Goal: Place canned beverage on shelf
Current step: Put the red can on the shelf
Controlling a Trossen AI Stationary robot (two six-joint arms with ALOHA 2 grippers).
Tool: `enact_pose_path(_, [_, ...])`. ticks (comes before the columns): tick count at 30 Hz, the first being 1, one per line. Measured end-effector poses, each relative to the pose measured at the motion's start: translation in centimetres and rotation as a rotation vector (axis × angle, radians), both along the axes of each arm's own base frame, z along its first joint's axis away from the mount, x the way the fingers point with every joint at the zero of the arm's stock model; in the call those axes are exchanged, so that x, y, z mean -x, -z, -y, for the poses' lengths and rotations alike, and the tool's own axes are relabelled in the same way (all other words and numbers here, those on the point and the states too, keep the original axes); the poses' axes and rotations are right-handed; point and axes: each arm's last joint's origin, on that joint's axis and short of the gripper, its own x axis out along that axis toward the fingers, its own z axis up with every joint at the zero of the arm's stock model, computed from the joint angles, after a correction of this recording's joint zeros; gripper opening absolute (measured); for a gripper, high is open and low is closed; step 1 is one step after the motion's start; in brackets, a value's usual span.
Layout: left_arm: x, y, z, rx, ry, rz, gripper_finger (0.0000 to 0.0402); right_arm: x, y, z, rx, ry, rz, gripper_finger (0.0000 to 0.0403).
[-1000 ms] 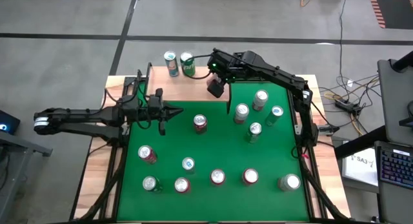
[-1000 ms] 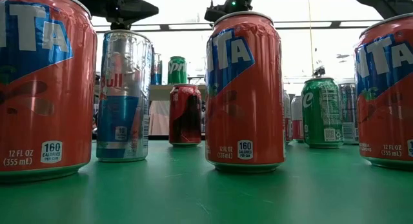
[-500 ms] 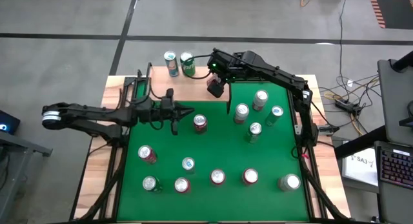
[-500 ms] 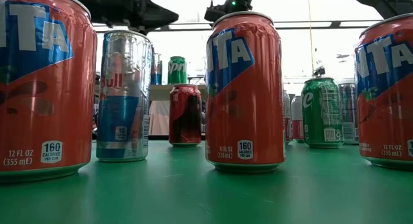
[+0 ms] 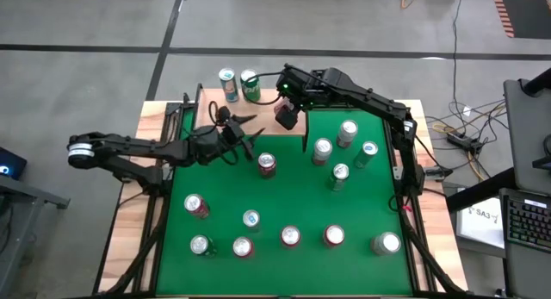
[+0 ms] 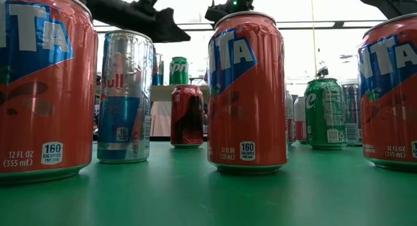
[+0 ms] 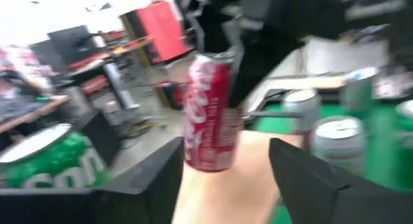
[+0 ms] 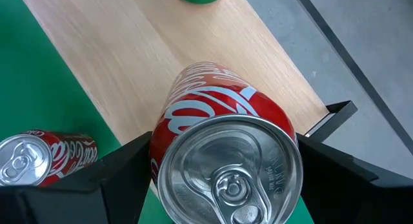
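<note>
Toward the upper middle of the overhead frame, your right gripper [image 5: 288, 118] hangs over the front edge of the shelf [image 5: 263, 108], where the light wood meets the green table [image 5: 284, 204]. Its fingers [image 8: 122, 169] are clamped on either side of a red cola can [image 8: 226, 153], which you see top-on in the right wrist view, with shelf wood beyond it. Your left gripper [image 5: 251, 133] sits just left of that, at centre-left of the overhead frame, jaws spread apart and holding nothing. From its wrist camera the red cola can shows upright over the wood, between the two dark fingers but farther off. At the top of the overhead frame, a green can [image 5: 250, 85] and a blue can [image 5: 227, 84] stand side by side on the shelf.
</note>
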Motion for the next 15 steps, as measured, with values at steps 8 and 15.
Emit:
enact_pose_path(8, [-2.5, -0.2, -0.5, -0.079, -0.014, -0.080, 0.0292, 0.9, -1.9, -0.7, 0.021, -0.011, 0.075, 0.0316])
enact_pose_path(15, [-5.1, -0.5, -1.3, -0.126, -0.140, -0.137, 0.0302, 0.7, -3.4, -2.9, -0.043, -0.086, 0.197, 0.0316])
